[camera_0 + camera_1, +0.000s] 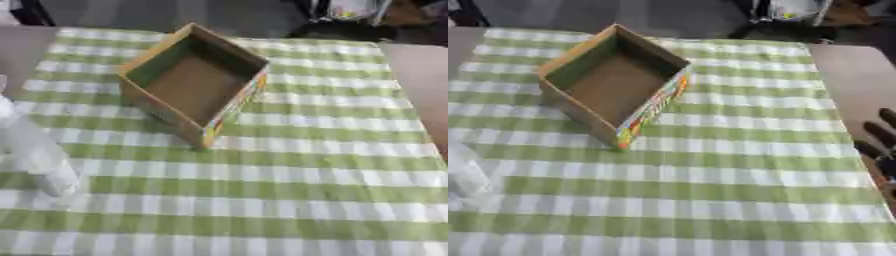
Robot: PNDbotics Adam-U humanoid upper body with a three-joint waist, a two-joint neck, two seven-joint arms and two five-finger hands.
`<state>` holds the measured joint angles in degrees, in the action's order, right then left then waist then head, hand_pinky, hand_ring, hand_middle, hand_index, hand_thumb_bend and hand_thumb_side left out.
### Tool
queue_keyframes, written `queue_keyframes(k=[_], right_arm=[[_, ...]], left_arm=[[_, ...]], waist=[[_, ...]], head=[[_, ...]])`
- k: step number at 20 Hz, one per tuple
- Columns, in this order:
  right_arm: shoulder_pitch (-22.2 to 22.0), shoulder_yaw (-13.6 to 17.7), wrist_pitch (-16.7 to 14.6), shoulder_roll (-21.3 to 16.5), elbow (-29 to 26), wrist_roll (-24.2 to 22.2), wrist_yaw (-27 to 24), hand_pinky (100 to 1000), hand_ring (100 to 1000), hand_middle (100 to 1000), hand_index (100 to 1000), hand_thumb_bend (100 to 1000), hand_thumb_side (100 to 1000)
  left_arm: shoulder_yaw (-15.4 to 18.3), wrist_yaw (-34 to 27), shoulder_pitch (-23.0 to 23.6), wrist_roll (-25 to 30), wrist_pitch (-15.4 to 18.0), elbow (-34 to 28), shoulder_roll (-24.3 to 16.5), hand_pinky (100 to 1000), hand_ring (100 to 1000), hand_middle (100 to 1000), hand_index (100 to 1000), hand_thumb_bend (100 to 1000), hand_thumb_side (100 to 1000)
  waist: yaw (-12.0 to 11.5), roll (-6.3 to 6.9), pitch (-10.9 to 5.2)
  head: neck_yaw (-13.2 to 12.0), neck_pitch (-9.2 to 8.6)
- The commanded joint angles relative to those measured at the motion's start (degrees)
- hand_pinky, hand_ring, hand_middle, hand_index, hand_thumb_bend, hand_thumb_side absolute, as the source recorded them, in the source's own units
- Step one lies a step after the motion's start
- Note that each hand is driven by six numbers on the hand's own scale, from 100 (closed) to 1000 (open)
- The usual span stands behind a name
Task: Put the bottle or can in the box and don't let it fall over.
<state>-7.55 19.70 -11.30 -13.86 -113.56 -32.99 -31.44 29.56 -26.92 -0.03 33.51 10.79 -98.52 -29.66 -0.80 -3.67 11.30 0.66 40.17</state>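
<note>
A cardboard box [194, 85] sits on my counter [306, 165], which has a green and white checked cloth on it. The box is open on top and I can see its brown floor. It is turned so that one corner points toward me. The side wall of the box that faces me has bright colours along its top edge.

A clear plastic bottle [35, 150] is in front of the box and off to the left of it, well apart from it. It is not in the box. It looks see-through and whitish, and it leans in the picture, so I cannot tell if it stands straight.

My right hand [881, 145] is far to the right of the box, by the edge of the counter. Its dark fingers [878, 134] are spread and loose, holding nothing. I cannot see my left hand at all.
</note>
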Motion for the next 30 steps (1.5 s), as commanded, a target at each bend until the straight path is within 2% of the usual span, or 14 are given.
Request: queue_keyframes(k=[1,4,10,14,19,21,22,24,25,26,28,30], right_arm=[[0.11,0.08,-0.12,-0.71,-1.03,-0.24,0.42,935,1000,1000,1000,100,566],[0.11,0.05,-0.20,-0.59,-1.03,-0.29,0.56,936,1000,1000,1000,100,566],[0.22,0.05,-0.06,-0.55,-1.03,-0.28,0.61,937,1000,1000,1000,100,567],[0.27,0.06,0.14,-0.58,-1.03,-0.25,0.39,937,1000,1000,1000,100,569],[0.44,0.10,0.44,-0.68,-1.03,-0.22,0.21,938,1000,1000,1000,100,570],[0.46,0.11,0.50,-0.67,-1.03,-0.23,0.19,938,1000,1000,1000,100,570],[0.47,0.11,0.52,-0.65,-1.03,-0.24,0.19,938,1000,1000,1000,100,570],[0.49,0.10,0.56,-0.62,-1.03,-0.25,0.21,939,1000,1000,1000,100,570],[0.51,0.10,0.58,-0.61,-1.03,-0.25,0.21,939,1000,1000,1000,100,571],[0.52,0.09,0.61,-0.61,-1.03,-0.26,0.20,939,1000,1000,1000,100,571],[0.56,0.07,0.67,-0.59,-1.03,-0.27,0.21,939,1000,1000,1000,100,571],[0.60,0.06,0.70,-0.59,-1.03,-0.27,0.16,940,1000,1000,1000,100,571]], left_arm=[[0.85,0.26,-0.20,0.37,0.07,-0.44,-1.14,1000,1000,937,995,100,670],[0.72,0.31,-0.18,1.11,0.10,-0.51,-1.06,1000,1000,947,1000,100,681],[0.79,0.77,-0.23,6.26,1.84,-0.58,-1.21,1000,1000,947,1000,100,668],[0.83,2.93,-0.33,9.76,4.31,-0.53,-1.30,1000,1000,975,1000,151,647],[0.37,4.63,-0.46,14.92,7.37,-0.44,-1.26,1000,1000,1000,1000,140,597],[0.27,4.39,-0.59,16.90,8.60,-0.32,-1.24,1000,1000,1000,1000,100,505],[0.23,4.23,-0.67,17.67,9.23,-0.24,-1.29,1000,1000,1000,1000,100,398],[-0.24,4.10,-0.85,18.27,10.52,-0.23,-1.47,1000,1000,1000,1000,100,311],[-0.53,4.15,-0.93,18.36,11.11,-0.21,-1.56,1000,1000,1000,1000,100,303],[-0.78,4.22,-1.01,18.41,11.56,-0.13,-1.61,1000,1000,1000,1000,100,436],[-1.13,4.46,-1.18,18.44,12.00,0.25,-1.73,1000,1000,1000,1000,157,520],[-1.53,5.16,-1.25,18.45,12.56,0.49,-1.85,1000,1000,1000,1000,173,544]], waist=[[0.01,0.13,-0.41],[-0.05,0.06,-0.33],[-0.07,0.11,-0.26],[-0.01,0.20,-0.25],[0.06,0.35,-0.20],[0.12,0.36,-0.17],[0.16,0.36,-0.15],[0.24,0.35,-0.13],[0.28,0.35,-0.12],[0.30,0.35,-0.11],[0.35,0.35,-0.10],[0.44,0.36,-0.08]], head=[[0.11,-0.49],[0.03,-0.59],[0.08,-0.94],[0.09,-1.04],[0.10,-1.13],[0.10,-1.16],[0.08,-1.16],[0.00,-1.19],[-0.04,-1.19],[-0.06,-1.19],[-0.11,-1.22],[-0.15,-1.27]])
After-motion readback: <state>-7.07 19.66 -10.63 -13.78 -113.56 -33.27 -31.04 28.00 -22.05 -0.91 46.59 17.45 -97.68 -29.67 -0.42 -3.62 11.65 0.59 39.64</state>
